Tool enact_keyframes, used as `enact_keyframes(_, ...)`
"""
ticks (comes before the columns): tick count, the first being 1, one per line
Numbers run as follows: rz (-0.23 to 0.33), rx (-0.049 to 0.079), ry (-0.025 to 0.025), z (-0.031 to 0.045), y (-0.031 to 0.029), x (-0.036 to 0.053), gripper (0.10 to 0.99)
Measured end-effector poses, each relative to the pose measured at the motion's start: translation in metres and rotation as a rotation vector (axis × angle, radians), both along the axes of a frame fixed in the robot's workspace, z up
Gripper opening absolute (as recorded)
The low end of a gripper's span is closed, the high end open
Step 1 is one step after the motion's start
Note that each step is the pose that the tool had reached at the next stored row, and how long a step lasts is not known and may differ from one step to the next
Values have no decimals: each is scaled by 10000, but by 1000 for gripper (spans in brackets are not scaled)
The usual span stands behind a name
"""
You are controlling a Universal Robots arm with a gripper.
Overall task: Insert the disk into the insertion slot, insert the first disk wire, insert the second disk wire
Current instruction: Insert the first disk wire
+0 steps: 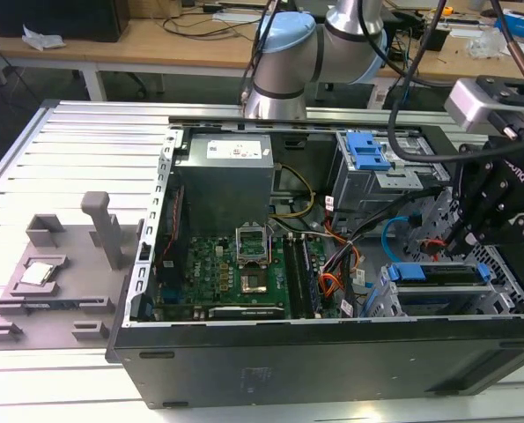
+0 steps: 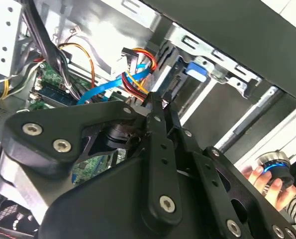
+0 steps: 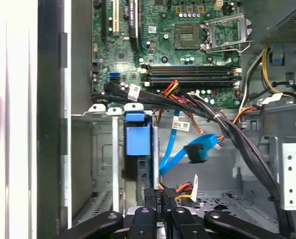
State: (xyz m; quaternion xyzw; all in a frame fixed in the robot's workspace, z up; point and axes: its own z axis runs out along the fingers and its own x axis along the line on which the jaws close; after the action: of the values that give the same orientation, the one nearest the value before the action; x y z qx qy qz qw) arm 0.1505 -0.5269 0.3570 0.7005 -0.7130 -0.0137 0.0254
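The fingers [image 2: 158, 135] sat nearly together, apparently pinching the black plug [image 3: 160, 195] of a disk wire with red and yellow leads. The disk [image 3: 138, 140] already lay in the insertion slot [image 3: 102, 149], just beside them. We judged the plug needed squaring to the disk's socket, then a slow, straight push.

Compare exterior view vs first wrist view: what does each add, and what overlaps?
Exterior view: the slotted table, the grey fixture tray, the arm and the power supply.
First wrist view: a black connector on its blue cable, hanging beside the disk and apart from it.
Both: the motherboard, the disk sitting in the insertion slot, and the gripper close by it.
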Motion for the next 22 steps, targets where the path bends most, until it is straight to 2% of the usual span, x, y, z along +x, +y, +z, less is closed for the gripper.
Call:
enact_keyframes(3, 0, 0, 0, 0, -61, 0, 176)
enact_keyframes(6, 0, 0, 0, -1, -146, 0, 176)
enact_keyframes(7, 0, 1, 0, -3, -154, 0, 176)
enact_keyframes(15, 0, 0, 0, -71, -160, 0, 176)
enact_keyframes(22, -1, 2, 0, -93, -149, 0, 176)
